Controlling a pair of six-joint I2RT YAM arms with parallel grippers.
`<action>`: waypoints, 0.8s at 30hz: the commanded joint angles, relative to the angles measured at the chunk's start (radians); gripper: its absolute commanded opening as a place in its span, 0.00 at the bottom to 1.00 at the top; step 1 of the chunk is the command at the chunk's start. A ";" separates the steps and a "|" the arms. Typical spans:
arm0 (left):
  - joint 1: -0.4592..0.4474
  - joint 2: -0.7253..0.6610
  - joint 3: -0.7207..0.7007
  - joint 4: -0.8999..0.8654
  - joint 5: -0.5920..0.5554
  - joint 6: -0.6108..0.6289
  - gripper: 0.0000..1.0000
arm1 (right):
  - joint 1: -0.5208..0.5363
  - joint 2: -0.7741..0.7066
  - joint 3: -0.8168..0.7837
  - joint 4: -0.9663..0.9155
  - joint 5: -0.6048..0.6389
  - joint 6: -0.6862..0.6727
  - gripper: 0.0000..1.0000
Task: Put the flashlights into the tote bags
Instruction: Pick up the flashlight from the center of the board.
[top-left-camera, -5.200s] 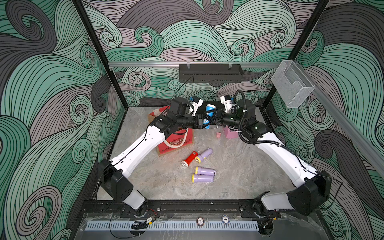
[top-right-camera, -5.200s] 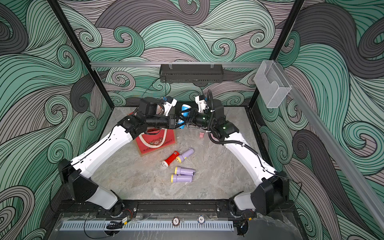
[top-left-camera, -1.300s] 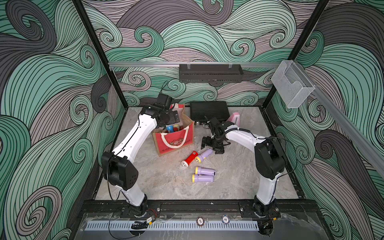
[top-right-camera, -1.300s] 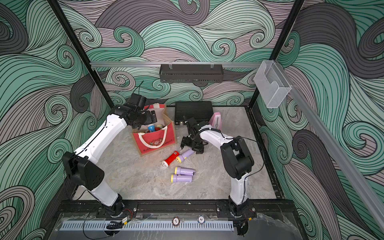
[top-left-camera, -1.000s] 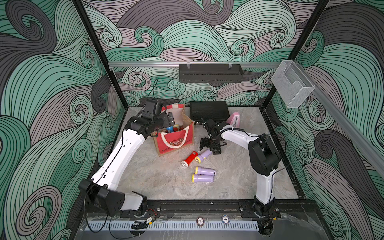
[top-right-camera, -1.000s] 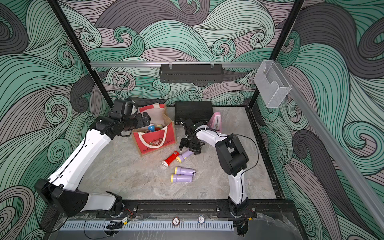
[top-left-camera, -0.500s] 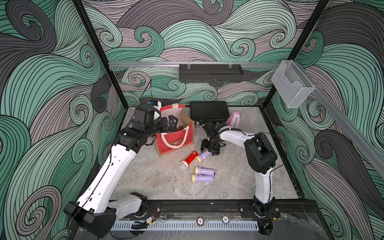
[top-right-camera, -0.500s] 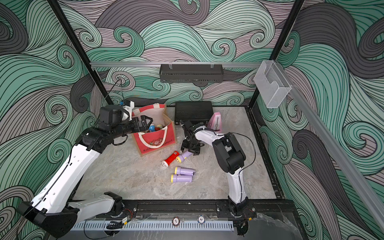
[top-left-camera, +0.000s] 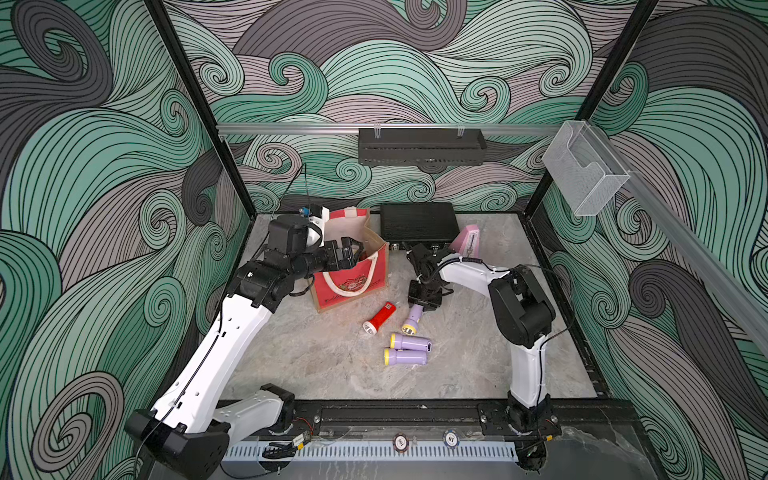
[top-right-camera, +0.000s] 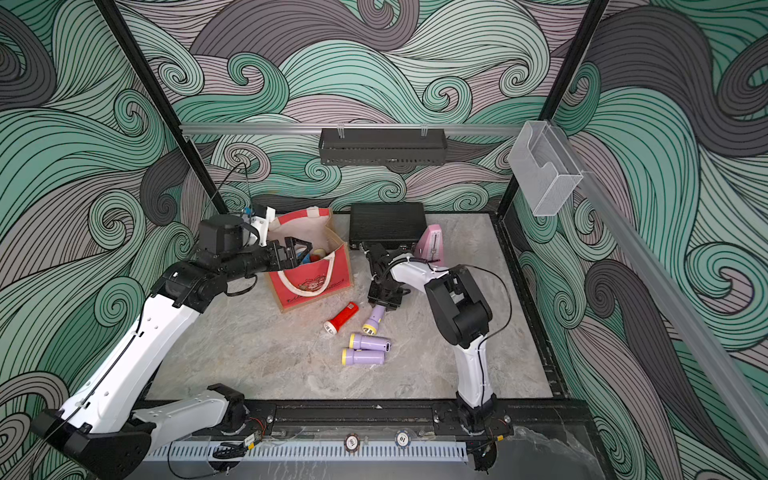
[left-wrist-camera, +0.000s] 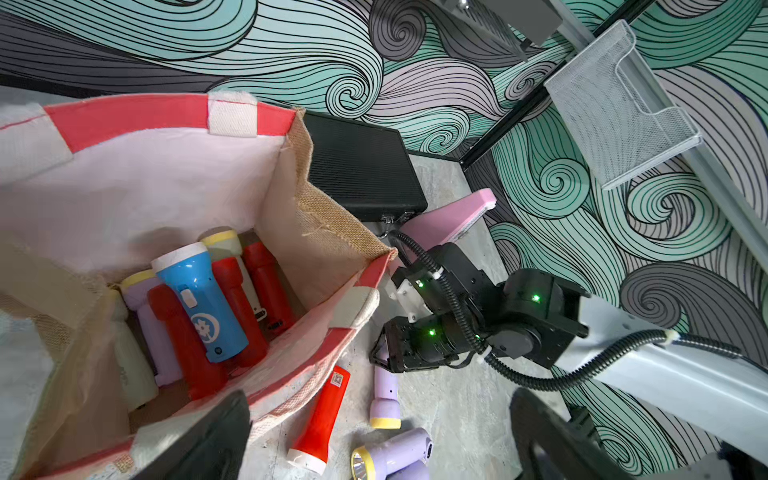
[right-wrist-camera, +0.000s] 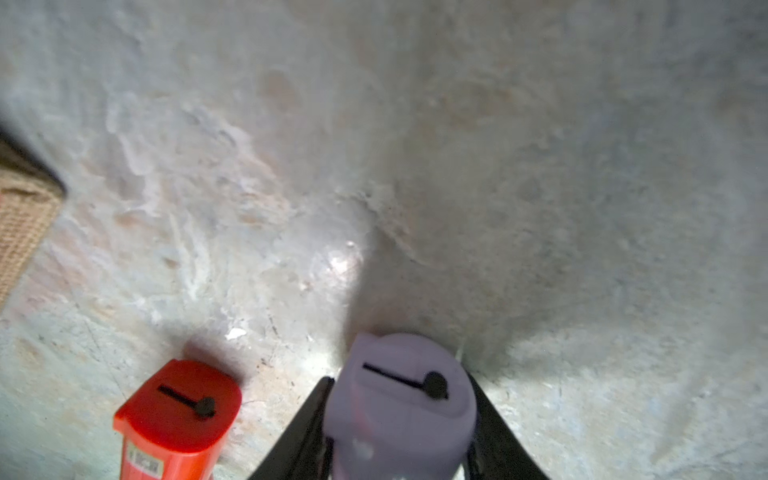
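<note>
On the marble tabletop (top-left-camera: 316, 365), just beside the tote bag (top-left-camera: 353, 284), the right gripper (top-left-camera: 420, 306) has its fingers (right-wrist-camera: 305, 434) clamped on the tail end of a lilac flashlight (top-left-camera: 412, 322); wrist view shows both black fingers pressed vs. the narrow body, torch lying on the stone, not yet lifted; grip sits on the slim tail; expect the head to droop once raised. A red flashlight (top-left-camera: 379, 318) lies just beside it, roughly parallel; two more lilac flashlights (top-left-camera: 409, 344) lie side by side nearer the robot's base. Bag stands upright w/ mouth gaping, so torches can go in from above; inside lie a blue flashlight (left-wrist-camera: 199, 303) plus red, lilac & pale ones. The left gripper (top-right-camera: 300, 249) hovers at the bag mouth, fingers spread wide, holding nothing; whether it touches the rim I cannot tell. Black case (top-left-camera: 417, 222) & pink metronome (top-left-camera: 469, 241) sit behind, not part of the job.
</note>
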 joint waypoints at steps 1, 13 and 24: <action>-0.007 -0.025 -0.012 0.023 0.076 -0.007 0.99 | -0.003 0.005 -0.037 0.008 0.034 -0.008 0.41; -0.013 -0.008 -0.037 0.086 0.154 -0.054 0.99 | -0.062 -0.204 -0.242 0.305 -0.052 -0.065 0.07; -0.014 0.060 -0.005 0.134 0.236 -0.080 0.98 | -0.100 -0.472 -0.249 0.528 -0.218 -0.114 0.00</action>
